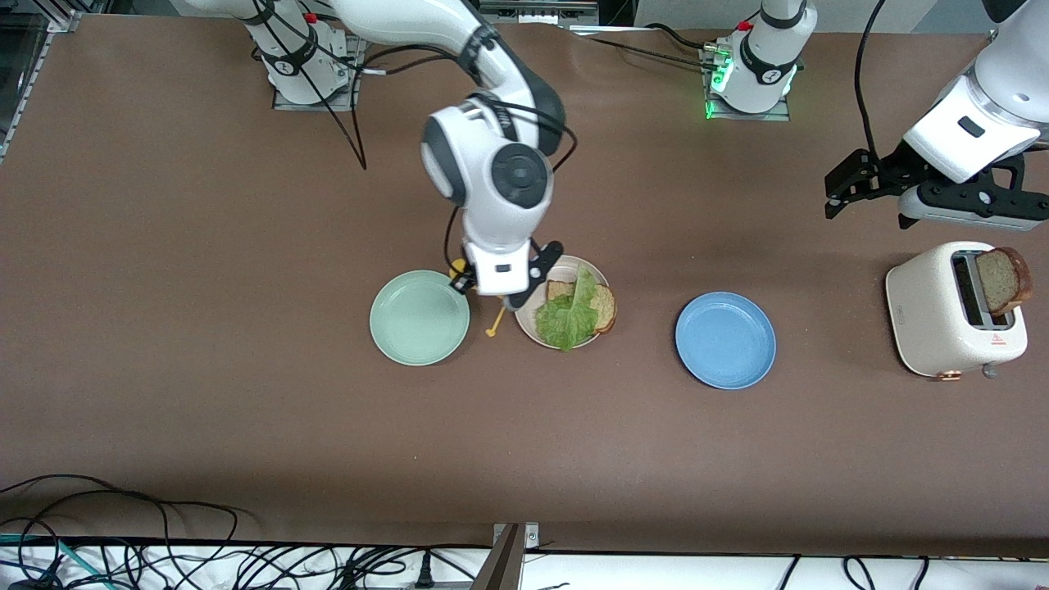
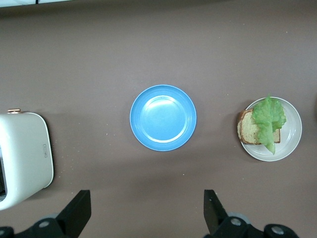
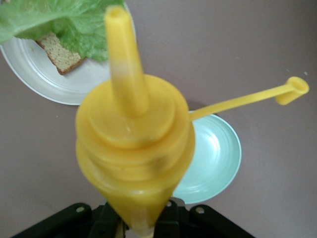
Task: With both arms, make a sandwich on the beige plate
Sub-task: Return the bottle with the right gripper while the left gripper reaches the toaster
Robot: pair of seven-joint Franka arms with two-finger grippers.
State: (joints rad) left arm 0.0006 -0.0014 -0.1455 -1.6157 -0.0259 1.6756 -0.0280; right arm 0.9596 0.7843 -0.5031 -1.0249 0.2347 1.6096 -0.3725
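The beige plate [image 1: 531, 332] holds one brown bread slice [image 1: 605, 307] with a green lettuce leaf [image 1: 569, 315] lying on it. A second bread slice [image 1: 1004, 281] stands in a toaster slot. My right gripper [image 1: 501, 285] is shut on a yellow squeeze bottle [image 3: 133, 148], over the gap between the mint-green plate and the beige plate [image 3: 44, 79]. The bottle's nozzle is uncapped and its cap [image 3: 292, 90] hangs on a strap. My left gripper [image 1: 836, 192] is open and empty in the air, over the table beside the toaster. The left wrist view shows the plate [image 2: 292, 141], bread [image 2: 246, 133] and lettuce [image 2: 269, 116].
A mint-green plate [image 1: 419, 317] lies beside the beige plate toward the right arm's end. A blue plate [image 1: 725, 340] lies toward the left arm's end. A cream toaster [image 1: 942, 315] stands at the left arm's end. Cables run along the table's near edge.
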